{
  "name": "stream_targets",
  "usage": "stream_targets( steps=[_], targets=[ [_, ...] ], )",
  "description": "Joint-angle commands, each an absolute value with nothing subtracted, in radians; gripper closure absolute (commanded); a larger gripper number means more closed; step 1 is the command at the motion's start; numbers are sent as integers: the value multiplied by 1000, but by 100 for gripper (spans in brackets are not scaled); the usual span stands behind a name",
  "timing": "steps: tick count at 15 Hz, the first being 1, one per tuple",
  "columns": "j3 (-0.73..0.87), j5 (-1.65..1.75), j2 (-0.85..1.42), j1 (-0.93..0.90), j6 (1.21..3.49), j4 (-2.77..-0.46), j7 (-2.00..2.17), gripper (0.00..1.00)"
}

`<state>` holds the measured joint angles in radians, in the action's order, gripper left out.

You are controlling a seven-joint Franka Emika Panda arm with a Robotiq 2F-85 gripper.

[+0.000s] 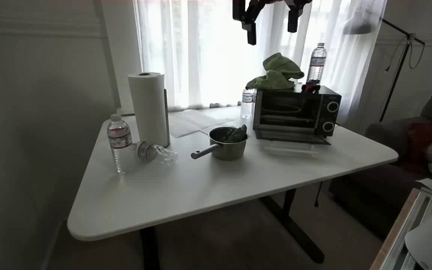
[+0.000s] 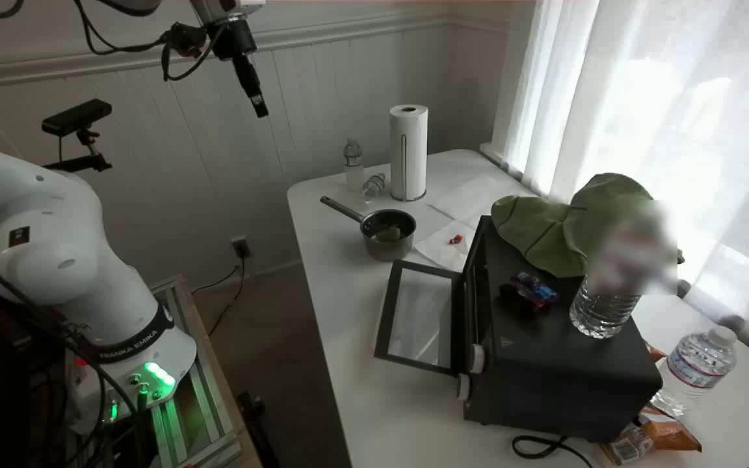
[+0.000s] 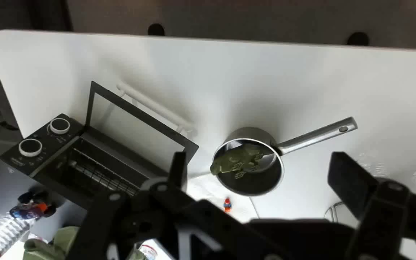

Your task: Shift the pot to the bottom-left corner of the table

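The pot (image 1: 229, 152) is a small grey-silver saucepan standing upright on the white table (image 1: 178, 195). It shows in an exterior view (image 2: 387, 248) and in the wrist view (image 3: 256, 134). Its straight handle (image 1: 205, 151) points away from the toaster oven. A dark green object (image 3: 235, 160) lies inside, one end over the rim. My gripper (image 1: 272, 32) is open and empty, high above the table and apart from the pot. In the wrist view my gripper's fingers (image 3: 260, 164) are wide apart, with the pot seen between them.
A toaster oven (image 1: 328, 112) with its door down stands beside the pot, carrying a green cloth (image 1: 276, 77) and a bottle (image 1: 316, 63). A paper towel roll (image 1: 148, 108), an upright bottle (image 1: 120, 140) and a fallen bottle (image 1: 158, 153) stand opposite. Paper sheets (image 1: 189, 122) lie behind.
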<state>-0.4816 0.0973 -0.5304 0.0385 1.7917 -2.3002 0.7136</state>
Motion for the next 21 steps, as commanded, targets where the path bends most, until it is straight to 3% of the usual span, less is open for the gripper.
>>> stream_targets(
  steps=[1, 15, 21],
  targets=[
    [-438, 124, -515, -16, 1786, -2297, 738, 0],
    [-438, 123, -515, -16, 1787, -2297, 738, 0],
    [-327, 81, -375, 32, 1883, -2298, 917, 0]
  ],
)
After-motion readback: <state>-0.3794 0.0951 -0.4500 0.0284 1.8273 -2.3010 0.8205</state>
